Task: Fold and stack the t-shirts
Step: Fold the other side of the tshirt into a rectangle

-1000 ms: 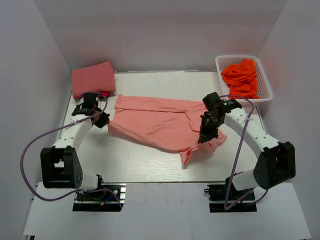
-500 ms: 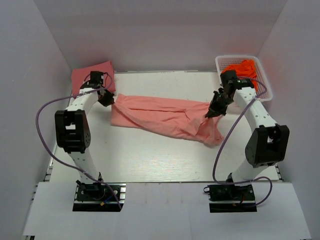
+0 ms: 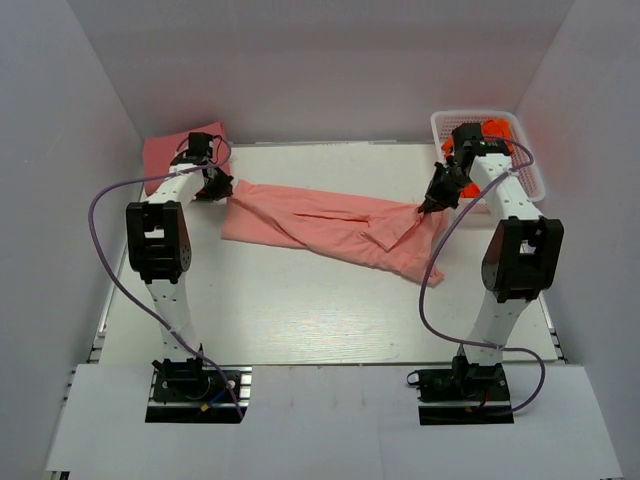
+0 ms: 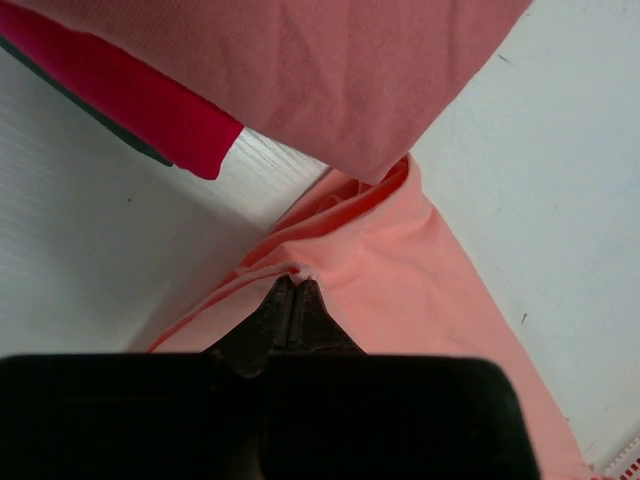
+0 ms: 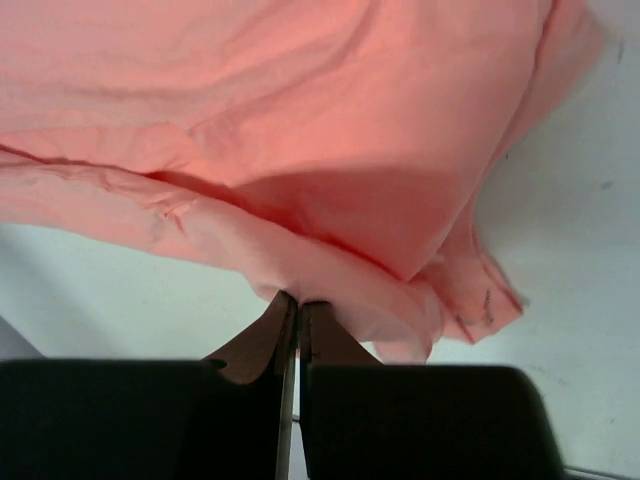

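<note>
On table (image 3: 300, 310), one t-shirt (image 3: 330, 228) (two tools (image 3: 224, 187) (image 3: 426, 208) pinching)

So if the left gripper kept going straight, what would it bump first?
Probably the folded pink shirt just ahead, past the salmon shirt the left gripper pinches; depth is unclear.

Free across bare table (image 3: 300, 320), lower frame; blocked mid-frame by stretched t-shirt (image 3: 320, 225), upper corners by folded pile (image 3: 165, 155), basket (image 3: 533, 168).

T-shirt (image 3: 320, 225) between stack (image 3: 162, 152) (far left) and basket (image 3: 532, 172).
</note>
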`<state>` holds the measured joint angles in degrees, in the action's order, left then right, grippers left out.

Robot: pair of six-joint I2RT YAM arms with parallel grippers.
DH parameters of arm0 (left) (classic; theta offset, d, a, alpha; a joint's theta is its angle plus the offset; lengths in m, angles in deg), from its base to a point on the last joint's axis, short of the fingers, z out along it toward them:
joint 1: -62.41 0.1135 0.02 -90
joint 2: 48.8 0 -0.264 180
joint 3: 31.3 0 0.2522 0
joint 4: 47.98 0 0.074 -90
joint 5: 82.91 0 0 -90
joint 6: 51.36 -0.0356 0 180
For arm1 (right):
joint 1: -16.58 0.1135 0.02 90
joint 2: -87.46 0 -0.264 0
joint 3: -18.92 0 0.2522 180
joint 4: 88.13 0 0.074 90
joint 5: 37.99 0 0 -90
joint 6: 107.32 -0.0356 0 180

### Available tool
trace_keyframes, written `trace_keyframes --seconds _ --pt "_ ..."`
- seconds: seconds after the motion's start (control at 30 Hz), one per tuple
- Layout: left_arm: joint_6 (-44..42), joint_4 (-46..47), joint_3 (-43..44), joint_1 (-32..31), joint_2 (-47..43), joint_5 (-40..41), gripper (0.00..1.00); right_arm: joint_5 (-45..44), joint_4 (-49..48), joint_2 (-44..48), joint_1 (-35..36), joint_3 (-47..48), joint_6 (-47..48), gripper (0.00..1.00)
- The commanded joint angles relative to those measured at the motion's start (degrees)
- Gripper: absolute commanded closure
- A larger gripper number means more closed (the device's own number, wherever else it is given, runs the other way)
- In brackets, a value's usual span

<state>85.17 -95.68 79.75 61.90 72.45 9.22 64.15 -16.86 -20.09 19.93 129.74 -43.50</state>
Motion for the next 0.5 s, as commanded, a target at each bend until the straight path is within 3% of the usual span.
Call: trace_keyframes --seconds 0.0,0.3,0.4,0.43,0.47 --pt "-0.64 2.29 2.81 -0.01 -0.14 0.15 1.0 -0.01 -4.95 -2.31 -0.28 5.75 8.82 1.0" --pt "-0.12 2.29 2.72 -0.01 0.39 2.0 1.0 6.58 -9.36 -14.08 0.07 15.17 22.56 1.0" --pt "-0.64 1.68 3.33 -0.01 1.09 1.47 1.0 1.24 -7.34 -16.19 0.07 17.89 23.45 1.0" --pt "-0.64 0.89 4.21 -0.01 1.09 1.47 1.0 -0.52 -7.42 -16.29 0.16 17.82 23.45 0.91" --pt "-0.64 -0.16 4.74 -0.01 1.61 1.47 1.0 -1.41 -8.72 -16.29 0.94 17.38 23.62 0.94"
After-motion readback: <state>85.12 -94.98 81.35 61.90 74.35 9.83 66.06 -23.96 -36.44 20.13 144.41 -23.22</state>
